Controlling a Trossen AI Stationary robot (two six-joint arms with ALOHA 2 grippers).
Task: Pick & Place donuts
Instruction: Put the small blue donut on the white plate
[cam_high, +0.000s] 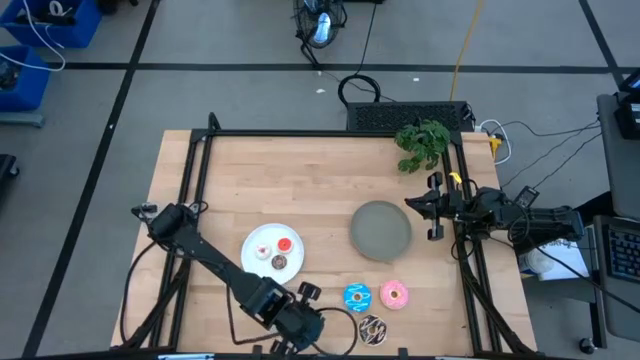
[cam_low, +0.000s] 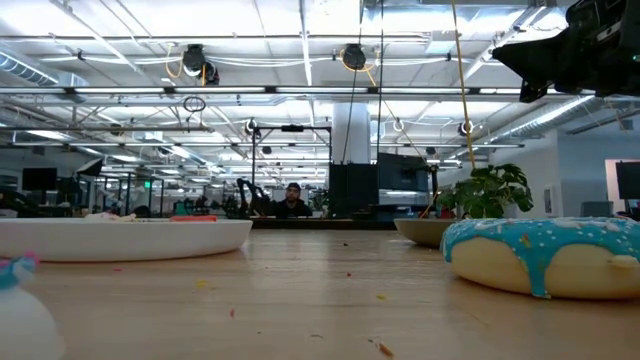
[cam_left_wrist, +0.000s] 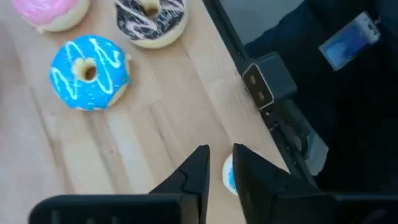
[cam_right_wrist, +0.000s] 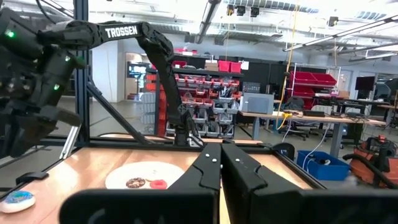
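My left gripper hovers well above the wood near the table's near edge, open by a narrow gap. The tiny blue donut lies flat on the wood under that gap, partly hidden by one finger and apart from the other. Beyond it lie the blue sprinkled donut, the pink donut and the chocolate drizzled donut. The red, white and brown tiny donuts rest on the white plate. My right gripper waits shut at the table's right edge.
The gray plate sits right of the table's centre. A green plant stands at the far right corner. A black frame rail with a small camera box runs along the near edge, close to my left gripper. Bare wood lies at the far left.
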